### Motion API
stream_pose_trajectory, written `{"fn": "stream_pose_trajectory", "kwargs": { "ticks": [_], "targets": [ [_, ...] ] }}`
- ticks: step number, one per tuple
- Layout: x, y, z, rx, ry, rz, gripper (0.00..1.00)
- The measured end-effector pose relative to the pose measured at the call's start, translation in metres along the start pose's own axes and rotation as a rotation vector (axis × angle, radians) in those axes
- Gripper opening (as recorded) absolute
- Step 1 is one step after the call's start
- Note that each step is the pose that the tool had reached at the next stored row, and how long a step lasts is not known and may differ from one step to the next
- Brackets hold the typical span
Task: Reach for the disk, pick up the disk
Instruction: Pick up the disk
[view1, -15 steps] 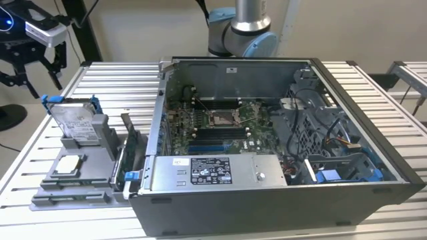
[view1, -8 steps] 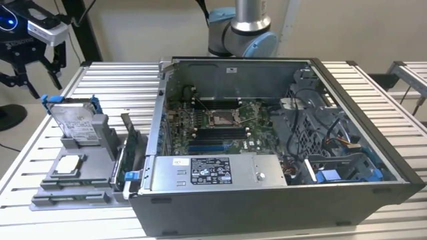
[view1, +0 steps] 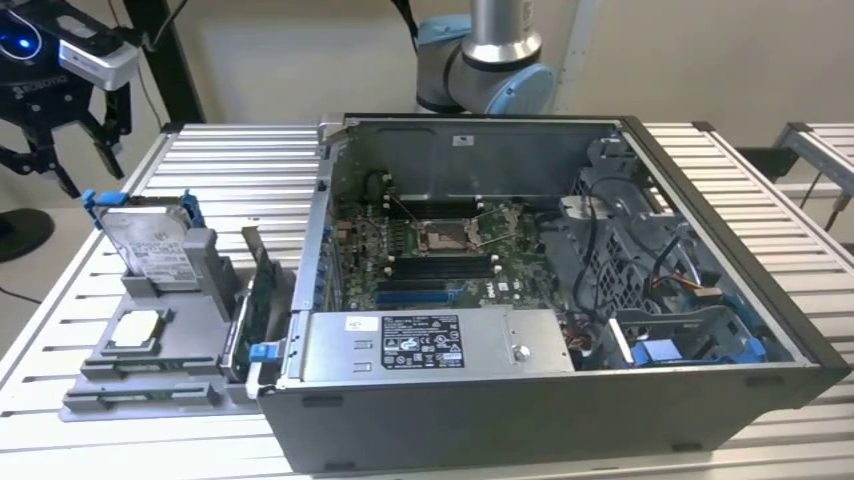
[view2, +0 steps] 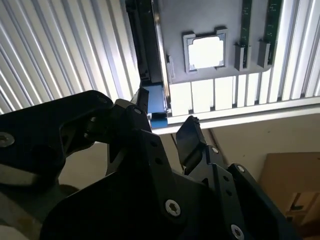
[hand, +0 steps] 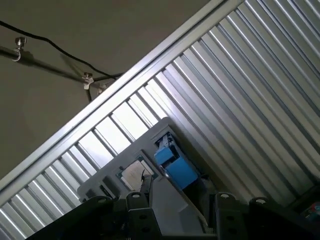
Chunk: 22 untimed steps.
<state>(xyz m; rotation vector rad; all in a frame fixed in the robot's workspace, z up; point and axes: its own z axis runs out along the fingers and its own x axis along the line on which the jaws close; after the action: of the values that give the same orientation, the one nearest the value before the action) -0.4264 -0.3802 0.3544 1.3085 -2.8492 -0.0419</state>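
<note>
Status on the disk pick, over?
Pincer open, empty, hovering above the disk. Disk upright in grey holder, untouched. Nothing between pincer and disk.

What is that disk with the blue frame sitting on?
The disk stands in a slot of a grey holder on the slatted table. The holder's wall covers its bottom end, hiding what it rests on.
</note>
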Motion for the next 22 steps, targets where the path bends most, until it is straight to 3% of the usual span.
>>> {"fn": "stream_pose_trajectory", "kwargs": {
  "ticks": [6,14,22],
  "targets": [
    [-0.0001,0.0001,0.0,0.0011,0.001,-0.029,0.0],
    [-0.0003,0.0003,0.0003,0.0072,0.0009,-0.141,0.0],
    [-0.0015,0.0013,0.0006,0.0176,0.0088,-0.21,0.0]
  ]
}}
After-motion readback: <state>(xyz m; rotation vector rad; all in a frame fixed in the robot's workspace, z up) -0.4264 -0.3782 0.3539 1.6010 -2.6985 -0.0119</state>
